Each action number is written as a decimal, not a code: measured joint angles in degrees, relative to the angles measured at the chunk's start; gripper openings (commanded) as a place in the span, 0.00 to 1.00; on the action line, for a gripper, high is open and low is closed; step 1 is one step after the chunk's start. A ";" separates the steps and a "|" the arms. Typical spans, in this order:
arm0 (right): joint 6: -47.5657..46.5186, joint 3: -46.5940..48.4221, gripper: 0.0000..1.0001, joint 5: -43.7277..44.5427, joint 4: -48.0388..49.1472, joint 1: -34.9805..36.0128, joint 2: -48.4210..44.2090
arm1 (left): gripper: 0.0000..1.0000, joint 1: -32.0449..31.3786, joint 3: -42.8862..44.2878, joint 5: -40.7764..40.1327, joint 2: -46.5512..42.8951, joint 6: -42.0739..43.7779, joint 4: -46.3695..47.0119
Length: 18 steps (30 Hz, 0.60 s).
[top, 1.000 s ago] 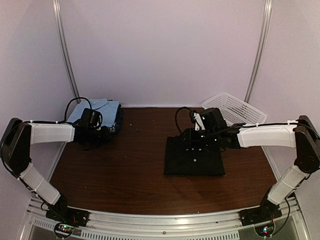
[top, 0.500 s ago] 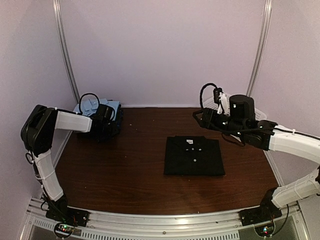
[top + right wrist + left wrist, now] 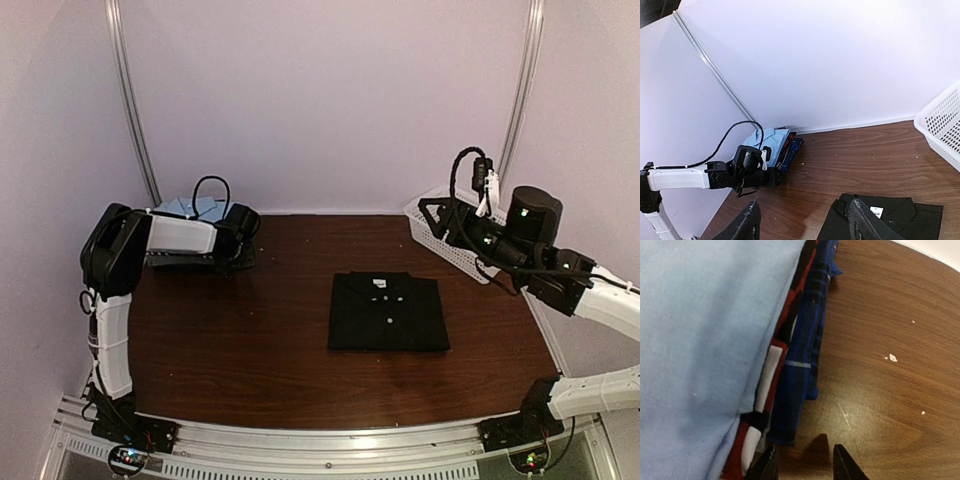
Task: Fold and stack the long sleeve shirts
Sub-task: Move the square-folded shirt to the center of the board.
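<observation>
Right gripper (image 3: 805,220) hangs high, jaws spread and empty, near the white basket (image 3: 942,127) at the table's (image 3: 260,330) 2 o'clock corner. A folded black shirt (image 3: 388,312) lies flat near the centre. At 10 o'clock the left gripper (image 3: 805,467), fingers parted on nothing, sits low beside the shirt stack (image 3: 192,208), light blue shirt (image 3: 700,340) on top, blue plaid shirt (image 3: 802,365) at its edge.

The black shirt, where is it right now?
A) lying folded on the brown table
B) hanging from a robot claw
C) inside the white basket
A: the black shirt lies folded flat on the table, away from the basket, with nothing holding it.
</observation>
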 measured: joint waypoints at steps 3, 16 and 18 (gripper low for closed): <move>0.02 -0.44 0.60 0.42 0.07 0.00 -0.48 | 0.36 0.02 2.34 -1.81 1.60 2.73 -1.44; 0.50 -0.94 0.60 0.70 0.42 0.00 -0.70 | 0.30 0.00 8.07 -6.93 6.99 12.17 -5.05; 0.79 -1.03 0.60 0.74 0.50 0.00 -0.70 | 0.27 0.00 8.07 -7.41 6.99 12.87 -5.20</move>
